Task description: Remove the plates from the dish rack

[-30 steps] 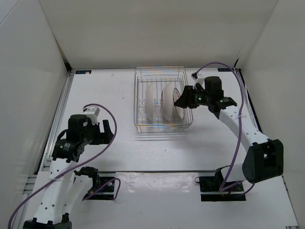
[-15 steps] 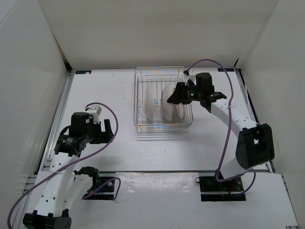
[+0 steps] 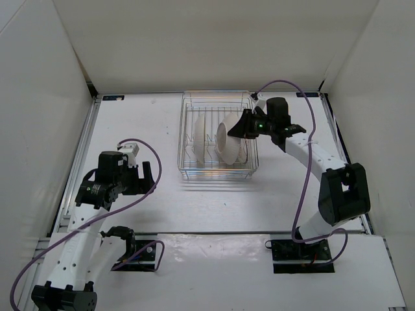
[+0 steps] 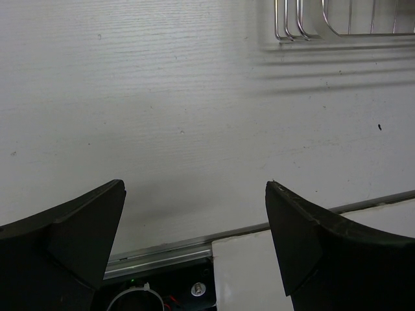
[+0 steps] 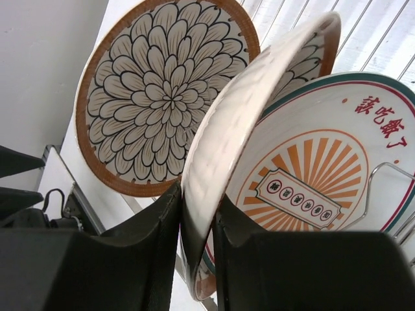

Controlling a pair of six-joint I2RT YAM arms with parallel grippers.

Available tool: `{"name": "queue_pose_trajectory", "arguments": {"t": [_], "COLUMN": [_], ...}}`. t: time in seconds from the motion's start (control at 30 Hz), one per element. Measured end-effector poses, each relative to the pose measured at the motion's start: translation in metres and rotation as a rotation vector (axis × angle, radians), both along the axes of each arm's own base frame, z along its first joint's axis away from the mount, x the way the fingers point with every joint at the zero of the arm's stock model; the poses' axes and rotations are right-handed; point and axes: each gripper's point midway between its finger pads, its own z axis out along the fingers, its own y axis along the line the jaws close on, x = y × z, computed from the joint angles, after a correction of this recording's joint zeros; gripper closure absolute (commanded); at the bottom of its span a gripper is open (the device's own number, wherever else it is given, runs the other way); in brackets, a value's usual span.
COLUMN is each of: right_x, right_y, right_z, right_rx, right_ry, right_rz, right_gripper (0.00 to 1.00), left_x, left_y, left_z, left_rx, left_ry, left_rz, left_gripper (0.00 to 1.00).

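Observation:
The silver wire dish rack stands at the table's back centre. My right gripper is shut on the rim of a white-backed plate, which tilts inside the rack. In the right wrist view my right gripper pinches that plate between both fingers. Behind it to the left stands a plate with an orange-brown rim and petal pattern. To its right stands a pale dark-rimmed plate with an orange sunburst. Another white-backed plate stands in the rack's left half. My left gripper is open and empty over the table.
The left wrist view shows my left gripper above bare white table, with the rack's near corner at the top right. Rack wires cross in front of the sunburst plate. White walls enclose the table on three sides.
My right gripper moved left into the rack and shut on a plate's rim. That plate now tilts, and the rack has shifted slightly left. My left arm barely moved.

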Motion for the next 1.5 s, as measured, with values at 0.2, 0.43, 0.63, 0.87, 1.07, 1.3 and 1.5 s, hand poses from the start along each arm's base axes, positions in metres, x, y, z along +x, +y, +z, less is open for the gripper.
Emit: {"name": "queue_pose_trajectory", "arguments": {"t": [0.2, 0.43, 0.63, 0.87, 1.07, 1.3, 1.5], "right_x": [-0.003, -0.005, -0.009, 0.009, 0.008, -0.003, -0.011], "right_y": [0.000, -0.001, 0.009, 0.013, 0.015, 0.008, -0.009], "right_z": [-0.001, 0.006, 0.025, 0.081, 0.138, 0.171, 0.134], "right_rx": [0.006, -0.009, 0.001, 0.047, 0.119, 0.124, 0.047], "right_ry": [0.033, 0.067, 0.059, -0.078, -0.203, -0.286, -0.231], "right_rz": [-0.003, -0.012, 0.017, 0.023, 0.037, 0.033, -0.037], "right_gripper": [0.77, 0.77, 0.83, 0.86, 0.96, 0.75, 0.49], "left_x": [0.001, 0.002, 0.001, 0.002, 0.002, 0.001, 0.001], "left_y": [0.000, 0.000, 0.000, 0.000, 0.000, 0.000, 0.000], "left_z": [0.001, -0.001, -0.002, -0.002, -0.002, -0.001, 0.001], "left_rx": [0.000, 0.002, 0.002, 0.003, 0.002, 0.002, 0.000], "left_ry": [-0.003, 0.014, 0.015, 0.015, 0.014, 0.012, -0.001], "left_rz": [0.000, 0.000, 0.000, 0.000, 0.000, 0.000, 0.000], "left_gripper": [0.00, 0.00, 0.00, 0.00, 0.00, 0.00, 0.00]}}
